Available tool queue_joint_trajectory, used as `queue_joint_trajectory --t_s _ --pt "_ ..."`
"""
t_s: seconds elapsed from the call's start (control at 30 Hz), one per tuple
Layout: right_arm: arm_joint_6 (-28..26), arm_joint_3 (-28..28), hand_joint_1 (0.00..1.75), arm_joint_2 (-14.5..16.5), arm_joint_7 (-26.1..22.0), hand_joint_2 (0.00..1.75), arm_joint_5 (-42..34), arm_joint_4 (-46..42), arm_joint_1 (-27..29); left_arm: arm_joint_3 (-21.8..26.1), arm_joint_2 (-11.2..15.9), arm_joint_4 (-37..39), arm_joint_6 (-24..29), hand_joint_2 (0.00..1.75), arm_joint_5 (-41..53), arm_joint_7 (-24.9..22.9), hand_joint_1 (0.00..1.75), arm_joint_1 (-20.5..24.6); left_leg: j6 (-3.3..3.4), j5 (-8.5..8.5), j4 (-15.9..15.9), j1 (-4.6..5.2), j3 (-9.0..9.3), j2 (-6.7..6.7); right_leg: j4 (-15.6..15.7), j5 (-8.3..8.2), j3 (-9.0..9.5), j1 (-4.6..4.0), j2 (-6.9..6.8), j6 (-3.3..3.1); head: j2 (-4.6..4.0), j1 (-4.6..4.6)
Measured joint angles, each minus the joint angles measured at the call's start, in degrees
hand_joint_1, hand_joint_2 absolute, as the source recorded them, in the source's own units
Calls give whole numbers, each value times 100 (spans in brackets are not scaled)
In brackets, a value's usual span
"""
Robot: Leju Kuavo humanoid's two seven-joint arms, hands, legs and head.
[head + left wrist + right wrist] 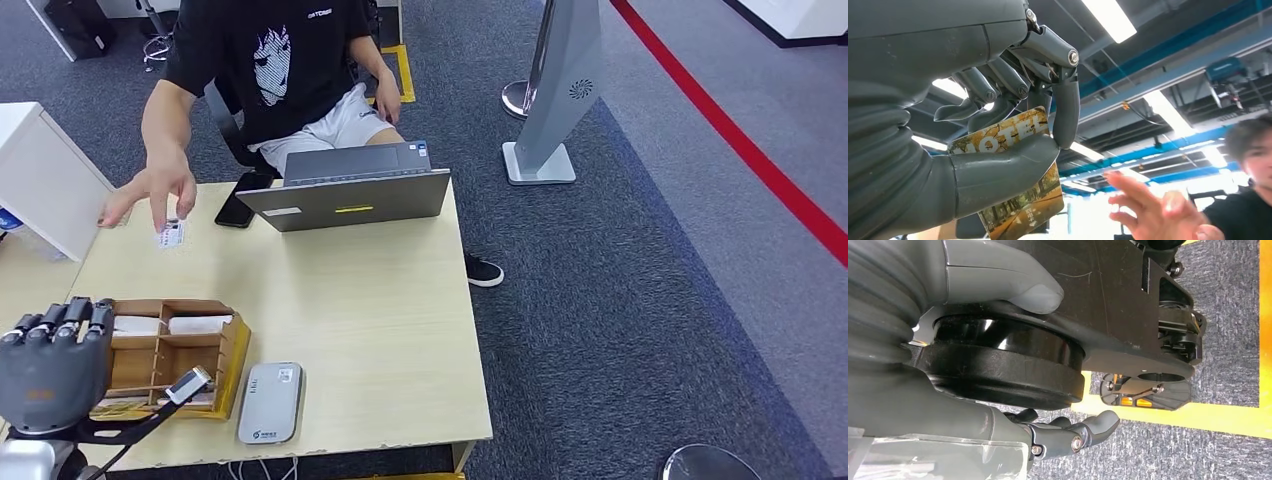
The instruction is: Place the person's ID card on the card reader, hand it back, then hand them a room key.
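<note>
While the person (270,70) sat behind the light wooden table (370,300), the robot's left hand (55,355) was raised at the near left corner, and in the left wrist view its thumb and fingers (1066,107) were closed on a room key (1020,200), a card printed with the word HOTEL in yellow and brown. The ID card (172,234) lay flat on the table at the far left, and the person's hand (155,190) was just above it, the fingertips touching it or almost touching it; this could not be told exactly. The grey card reader (270,402) lay near the front edge of the table, just beside a wooden organizer box (185,355) with compartments, and it had nothing on it. A grey laptop (345,190) stood open at the far side in front of the person, with a black phone (238,205) next to it. The right hand (1068,432) hung low over grey carpet and a yellow floor line, its fingers open, holding nothing.
</note>
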State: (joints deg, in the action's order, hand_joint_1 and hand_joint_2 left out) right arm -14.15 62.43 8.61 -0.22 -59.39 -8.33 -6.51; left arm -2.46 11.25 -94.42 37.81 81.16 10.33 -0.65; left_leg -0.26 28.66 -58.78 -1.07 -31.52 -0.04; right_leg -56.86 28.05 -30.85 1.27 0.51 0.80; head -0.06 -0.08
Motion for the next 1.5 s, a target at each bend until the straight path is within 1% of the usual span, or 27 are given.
queue_joint_trajectory --t_s 0.27,0.4,0.53,0.83,0.87,0.97,1.0,1.17,1.33,1.43,1.5 --pt "10 63 0 -1 5 175 18 0 -7 125 132 253 -91 175 -52 -20 175 283 0 0 0 0 -3 1 1 0 -6 0 0 -1 1 2" --pt "23 104 0 -5 7 175 39 0 -12 301 294 651 -332 175 -301 -40 175 689 -6 -4 0 -2 -3 0 -2 -3 -8 -2 0 -5 -1 1" --pt "34 123 0 -7 4 175 40 0 -13 461 394 944 -406 175 -420 -16 175 992 -13 -9 0 -6 -3 2 -5 -8 -11 -5 2 -12 0 1" --pt "49 157 0 -16 7 175 39 0 -16 569 416 1185 -435 175 -487 -4 173 1148 -13 -8 0 -5 -5 2 -4 -8 -12 -5 3 -12 0 2" --pt "51 161 0 -16 9 175 37 0 -16 585 416 1200 -439 175 -524 10 137 1160 -13 -8 0 -5 -5 3 -4 -8 -12 -5 3 -12 0 2" --pt "56 177 0 -19 20 175 23 0 -19 637 414 1222 -444 175 -620 67 8 1169 -13 -8 0 -5 -5 3 -4 -8 -12 -5 3 -12 0 2" --pt "56 185 0 -20 22 175 18 0 -20 649 412 1223 -438 175 -639 82 0 1159 -13 -8 0 -5 -5 3 -4 -8 -11 -5 3 -12 0 2" --pt "56 212 0 -22 22 175 -3 0 -22 683 399 1163 -283 175 -679 143 0 949 -13 -8 0 -5 -5 4 -5 -7 -12 -5 4 -13 0 1" --pt "50 217 0 -22 22 175 -61 0 -22 798 351 744 51 175 -777 242 0 483 -13 -8 0 -5 -8 6 -4 -7 -13 -5 6 -12 0 2" --pt "37 217 0 -23 22 175 -111 0 -21 942 239 253 173 175 -902 489 0 82 -12 -7 0 -5 -11 7 -3 -6 -15 -4 8 -12 1 2" --pt "21 217 0 -23 17 175 -159 0 -20 1136 58 -166 184 175 -1032 845 0 -217 -12 -6 0 -5 -13 8 -2 -6 -16 -4 9 -12 0 2"
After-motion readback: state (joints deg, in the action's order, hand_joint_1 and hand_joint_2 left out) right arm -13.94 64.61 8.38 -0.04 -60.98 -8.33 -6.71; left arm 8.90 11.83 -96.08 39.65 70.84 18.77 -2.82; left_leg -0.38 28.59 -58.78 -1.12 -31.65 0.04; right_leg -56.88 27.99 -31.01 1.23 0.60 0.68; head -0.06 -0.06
